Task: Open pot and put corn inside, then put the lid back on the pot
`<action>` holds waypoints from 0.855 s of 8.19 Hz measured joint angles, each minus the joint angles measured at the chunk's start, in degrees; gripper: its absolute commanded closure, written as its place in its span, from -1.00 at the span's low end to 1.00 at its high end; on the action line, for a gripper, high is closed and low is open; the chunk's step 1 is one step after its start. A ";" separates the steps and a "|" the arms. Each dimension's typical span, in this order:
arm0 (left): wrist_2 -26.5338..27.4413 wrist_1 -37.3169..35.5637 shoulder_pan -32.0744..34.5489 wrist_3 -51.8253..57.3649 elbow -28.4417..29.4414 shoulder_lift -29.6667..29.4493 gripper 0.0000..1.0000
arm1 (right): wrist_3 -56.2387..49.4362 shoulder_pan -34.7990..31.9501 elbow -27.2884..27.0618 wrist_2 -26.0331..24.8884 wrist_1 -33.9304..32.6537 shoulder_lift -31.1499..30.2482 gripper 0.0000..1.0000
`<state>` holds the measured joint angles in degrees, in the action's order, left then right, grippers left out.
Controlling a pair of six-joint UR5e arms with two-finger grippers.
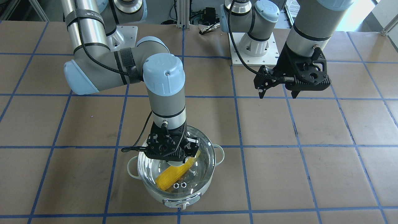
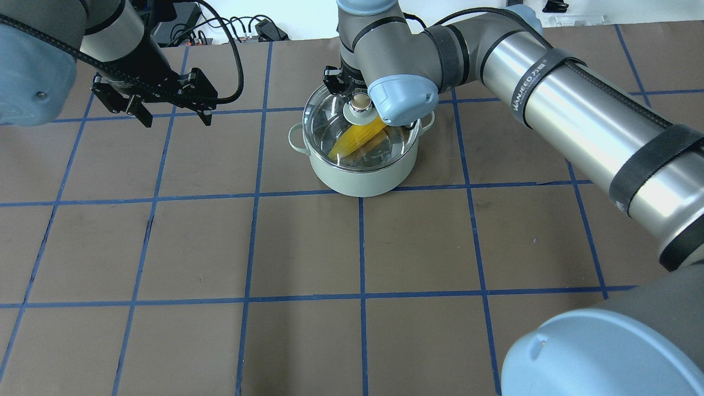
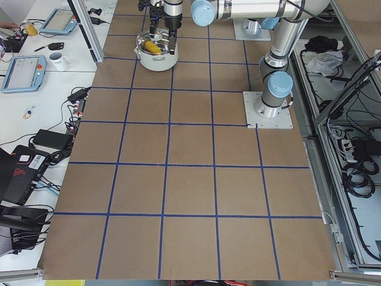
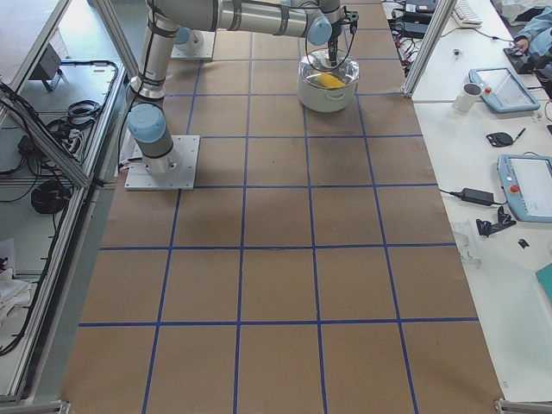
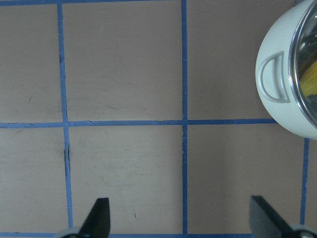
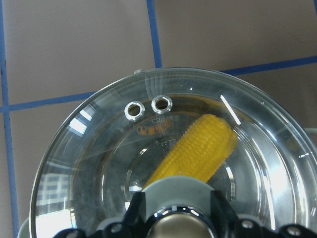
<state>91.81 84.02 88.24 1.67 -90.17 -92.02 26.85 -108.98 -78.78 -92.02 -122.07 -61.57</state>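
The pale grey-green pot (image 1: 178, 199) stands on the brown table, its control knob (image 1: 183, 205) facing the front camera. The yellow corn (image 1: 174, 177) lies slanted inside it, and also shows in the right wrist view (image 6: 198, 148). The clear glass lid (image 1: 203, 155) covers the pot's mouth, its two vent rings (image 6: 147, 107) beside the corn. I cannot tell whether it rests on the rim. My right gripper (image 1: 172, 161) is shut on the lid's knob (image 2: 360, 102). My left gripper (image 1: 278, 93) is open and empty, hovering well away from the pot (image 5: 282, 84).
The arms' mounting plates (image 1: 253, 49) sit at the table's robot side. Blue tape lines grid the brown surface. Side desks hold tablets (image 4: 522, 185), a mug (image 4: 470, 95) and cables. The right arm's long links (image 2: 577, 110) reach across above the table.
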 measured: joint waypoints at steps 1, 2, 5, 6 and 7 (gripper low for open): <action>0.01 0.00 0.00 0.00 0.00 -0.01 -1.00 | 0.00 0.00 -0.15 0.00 -0.06 0.02 0.43; 0.00 0.00 0.00 0.00 -0.01 -0.05 -1.00 | -0.01 0.00 -0.29 0.00 -0.08 0.03 0.43; 0.02 0.00 0.00 0.07 -0.22 -0.09 -1.00 | -0.07 0.00 -0.48 -0.19 -0.14 -0.07 0.43; 0.04 0.00 0.00 0.09 -0.29 -0.09 -1.00 | -0.07 0.00 -0.49 -0.32 -0.20 -0.09 0.41; 0.00 -0.01 0.00 0.09 -0.32 -0.09 -1.00 | -0.06 0.00 -0.56 -0.39 -0.24 -0.12 0.21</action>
<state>91.81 84.02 88.24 1.76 -90.49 -92.11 26.79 -108.99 -79.34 -92.41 -122.31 -61.69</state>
